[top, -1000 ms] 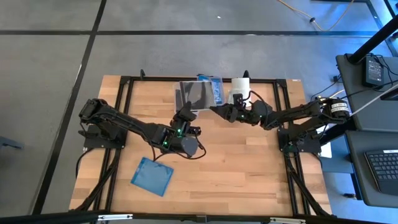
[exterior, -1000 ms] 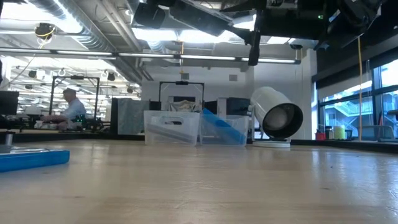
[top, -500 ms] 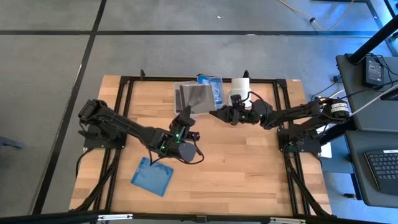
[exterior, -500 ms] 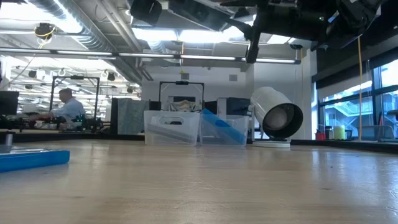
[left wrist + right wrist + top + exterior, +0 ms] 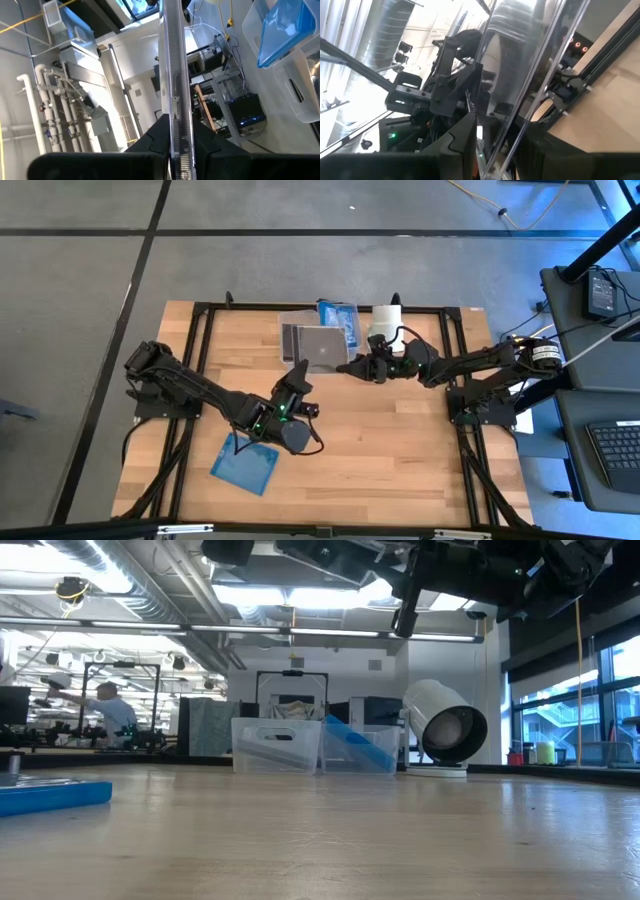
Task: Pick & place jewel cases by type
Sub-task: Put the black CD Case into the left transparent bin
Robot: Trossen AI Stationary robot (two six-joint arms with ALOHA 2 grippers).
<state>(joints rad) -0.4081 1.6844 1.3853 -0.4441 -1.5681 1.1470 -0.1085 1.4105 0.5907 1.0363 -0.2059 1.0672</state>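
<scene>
A grey, clear jewel case [image 5: 320,352] with a disc showing hangs above the table's far middle, between my two grippers. My left gripper [image 5: 298,370] is shut on its left near corner. My right gripper [image 5: 345,367] is part open at its right near corner. A blue jewel case [image 5: 245,463] lies flat on the table near the left front, partly under my left arm. It also shows in the low view as a blue case [image 5: 50,797]. My left gripper pinches the case's ribbed edge [image 5: 176,110] between its two fingers and sees the case edge-on. The fingers come level from the table's left near side. The case is lifted clear, its broad face turned up. My right gripper has the case's clear edge [image 5: 507,115] between its two fingers, at the right near corner [image 5: 340,364]. The fingers come about level from the table's right. The case stands clear of the table.
At the far edge stand a clear bin [image 5: 298,332] with dark cases and a second bin [image 5: 340,318] with a blue case leaning inside. A white roll [image 5: 383,323] lies to their right. Bare wood spreads over the near and right parts of the table [image 5: 400,450].
The held case has come a little toward the near edge and has turned its broad face up, so the disc now shows from above. My left arm has swung toward the near edge, still shut on the case.
</scene>
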